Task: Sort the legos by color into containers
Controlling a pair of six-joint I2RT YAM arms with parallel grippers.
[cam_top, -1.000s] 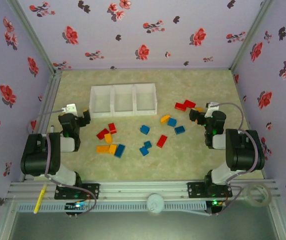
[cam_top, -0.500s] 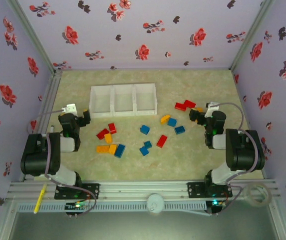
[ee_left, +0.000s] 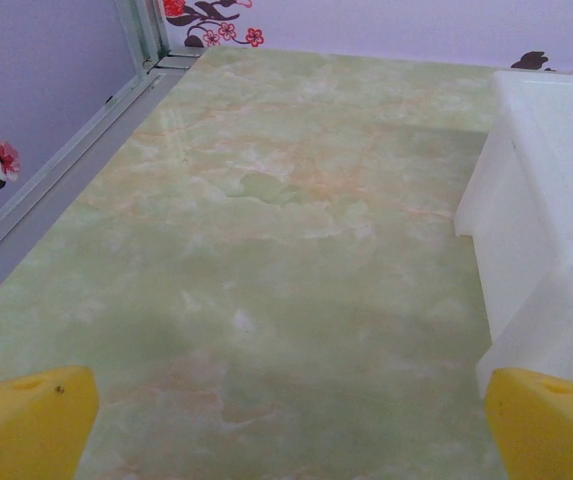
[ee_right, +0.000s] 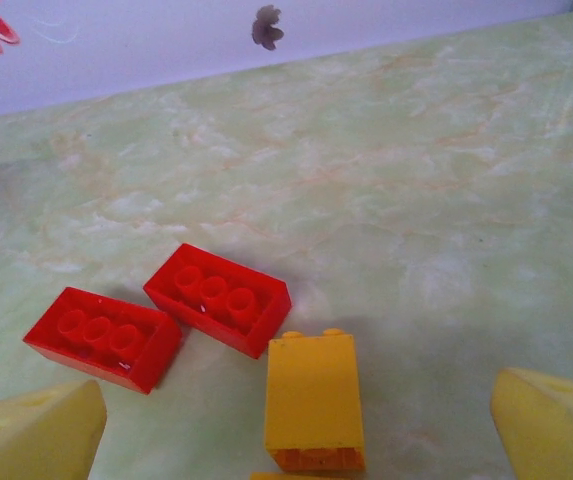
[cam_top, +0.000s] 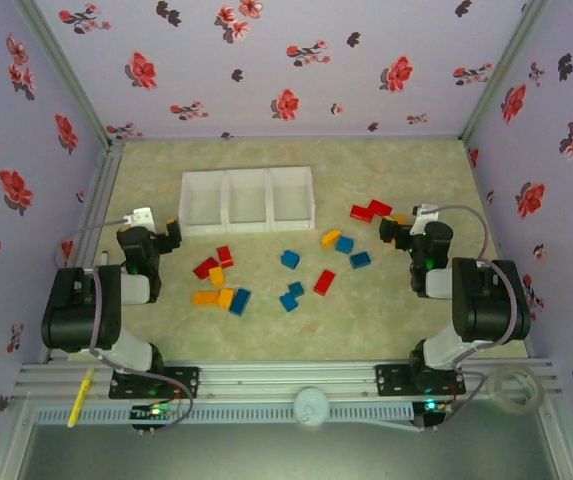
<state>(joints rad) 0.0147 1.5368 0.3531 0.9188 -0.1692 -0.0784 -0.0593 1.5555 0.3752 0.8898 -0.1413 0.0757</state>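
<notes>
- Toward the back left of the table [cam_top: 386, 320] sits the white tray [cam_top: 268, 198], with its three compartments side by side in a row.
- All the bricks lie loose on the table, in front of the tray and off to its right.
- Nearest the left arm is a cluster [cam_top: 221, 280] of red, yellow and blue bricks, close together.
- Across the middle are scattered blue bricks [cam_top: 290, 259], a lone red brick [cam_top: 324, 282] and a yellow one [cam_top: 331, 238], some of them close together.
- To the right of the tray, two red bricks [ee_right: 218, 298] lie just beside each other, with a yellow brick [ee_right: 313, 400] just in front of them.
- The left claw [ee_left: 288, 425] is spread wide with nothing in it, over bare table just beside the tray's near left corner.
- The right claw [ee_right: 291, 430] is also spread wide and grips nothing. The yellow brick lies between its fingertips [ee_right: 31, 432], apart from both.
</notes>
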